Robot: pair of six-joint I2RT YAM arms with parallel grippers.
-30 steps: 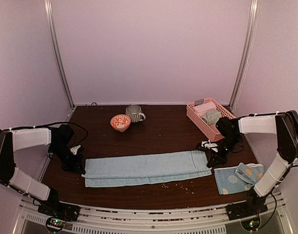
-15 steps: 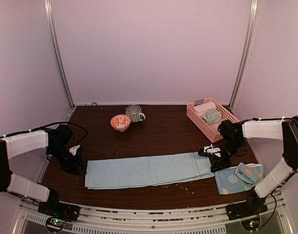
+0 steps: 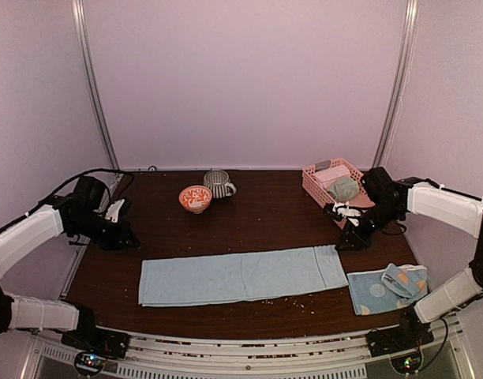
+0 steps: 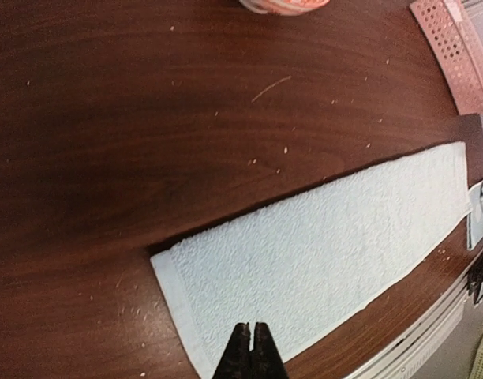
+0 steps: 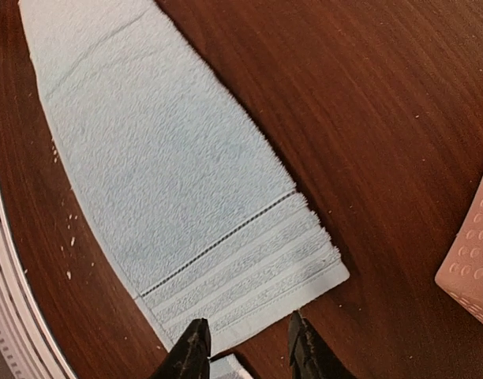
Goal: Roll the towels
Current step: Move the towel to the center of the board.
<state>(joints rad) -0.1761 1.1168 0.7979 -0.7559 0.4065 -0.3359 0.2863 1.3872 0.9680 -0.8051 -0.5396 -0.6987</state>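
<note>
Light blue towel (image 3: 241, 275) lies flat as a long narrow strip across the lower centre of the top view, probably laid out for rolling from one end. Left gripper (image 4: 252, 335) hovers near its left end, jaws together, empty. Right gripper (image 5: 245, 347) hovers by the striped right end, jaws apart, empty. Pink basket (image 3: 316, 188), upper right, holds a grey-green towel (image 3: 344, 188) and a pink towel (image 3: 330, 174).

Probably a robot lab booth, plain pale walls (image 3: 241, 79), metal corner posts (image 3: 97, 95), dark wooden table (image 3: 265, 221)
</note>
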